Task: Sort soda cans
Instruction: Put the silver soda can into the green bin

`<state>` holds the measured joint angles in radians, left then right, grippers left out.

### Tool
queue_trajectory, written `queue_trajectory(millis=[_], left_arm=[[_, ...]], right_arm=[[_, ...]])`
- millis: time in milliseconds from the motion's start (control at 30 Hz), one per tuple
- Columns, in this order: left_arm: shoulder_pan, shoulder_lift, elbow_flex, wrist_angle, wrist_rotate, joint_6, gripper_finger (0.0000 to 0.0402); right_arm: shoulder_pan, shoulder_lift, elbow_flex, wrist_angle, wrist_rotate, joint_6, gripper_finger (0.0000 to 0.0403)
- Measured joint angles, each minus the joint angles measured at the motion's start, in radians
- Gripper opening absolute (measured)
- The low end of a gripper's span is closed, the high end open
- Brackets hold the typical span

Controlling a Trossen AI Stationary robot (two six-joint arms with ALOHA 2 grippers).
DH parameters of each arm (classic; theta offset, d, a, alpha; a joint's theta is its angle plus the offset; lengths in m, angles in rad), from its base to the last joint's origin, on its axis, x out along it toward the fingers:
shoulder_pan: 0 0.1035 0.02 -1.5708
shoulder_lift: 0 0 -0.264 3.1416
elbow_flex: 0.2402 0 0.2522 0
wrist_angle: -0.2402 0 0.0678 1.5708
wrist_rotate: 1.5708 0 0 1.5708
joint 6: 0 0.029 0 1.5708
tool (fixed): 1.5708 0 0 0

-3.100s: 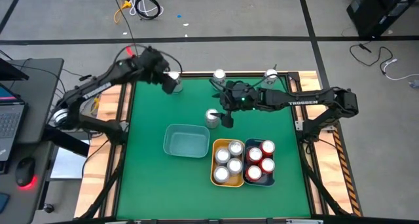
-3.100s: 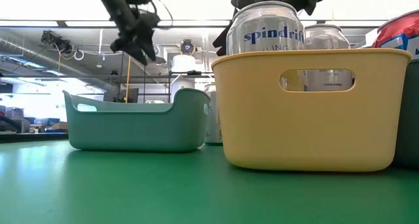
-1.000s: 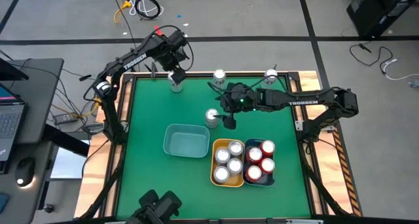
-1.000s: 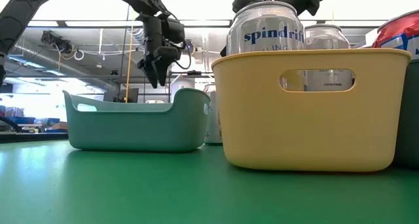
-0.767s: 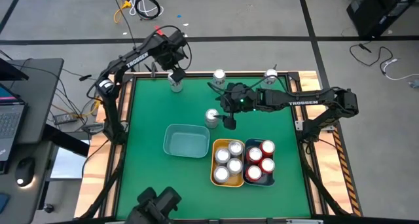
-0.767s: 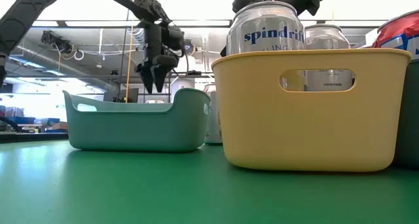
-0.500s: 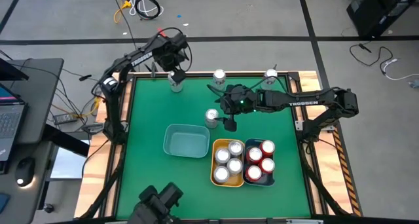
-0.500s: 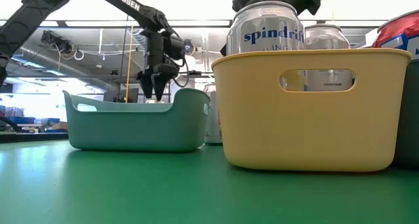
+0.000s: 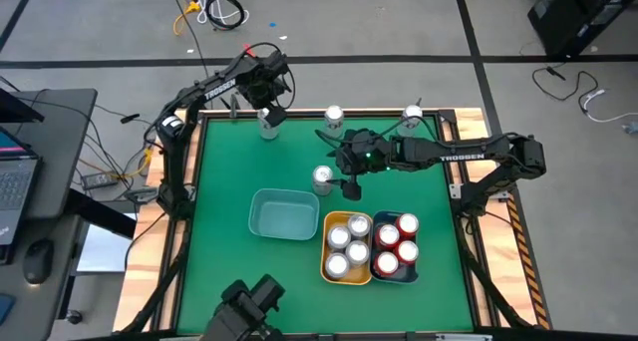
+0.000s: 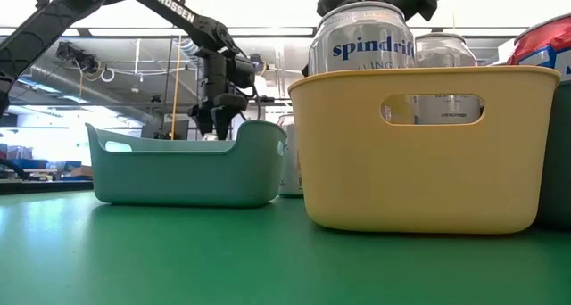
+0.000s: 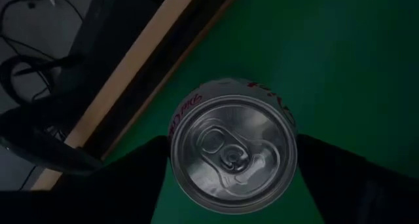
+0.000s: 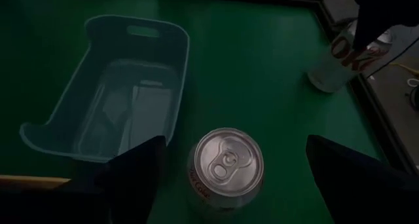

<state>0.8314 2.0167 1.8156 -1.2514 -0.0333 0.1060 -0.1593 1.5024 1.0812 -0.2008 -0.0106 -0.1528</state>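
From above, the left gripper (image 9: 267, 115) hangs over a silver-topped white soda can (image 9: 267, 130) at the green table's (image 9: 229, 271) eleven o'clock corner, the right gripper (image 9: 345, 184) by another silver can (image 9: 322, 177) at centre, above the empty teal plastic bin (image 9: 284, 214). Each wrist view shows fingers spread wide either side of its can (image 11: 230, 149) (image 12: 227, 164), gripping nothing, seemingly poised to grasp.
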Motion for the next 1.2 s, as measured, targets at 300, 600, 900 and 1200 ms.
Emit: queue_trajectory(millis=[300,600,900,1200], left_arm=[[-0.007,0.002,0.001,-0.051,-0.004,0.013,0.0285],[-0.026,0.011,0.119,-0.158,0.019,0.002,0.0265],[-0.109,0.009,0.309,-0.275,0.005,-0.044,0.0262],[-0.31,-0.032,0.34,-0.322,0.045,-0.219,0.0257]], right_arm=[[0.0,0.0,0.0,-0.004,-0.001,-0.008,0.0354],[0.0,0.0,0.0,-0.01,-0.001,-0.017,0.0354],[0.0,0.0,0.0,-0.034,-0.001,-0.043,0.0347],[0.0,0.0,0.0,-0.049,-0.001,-0.086,0.0321]])
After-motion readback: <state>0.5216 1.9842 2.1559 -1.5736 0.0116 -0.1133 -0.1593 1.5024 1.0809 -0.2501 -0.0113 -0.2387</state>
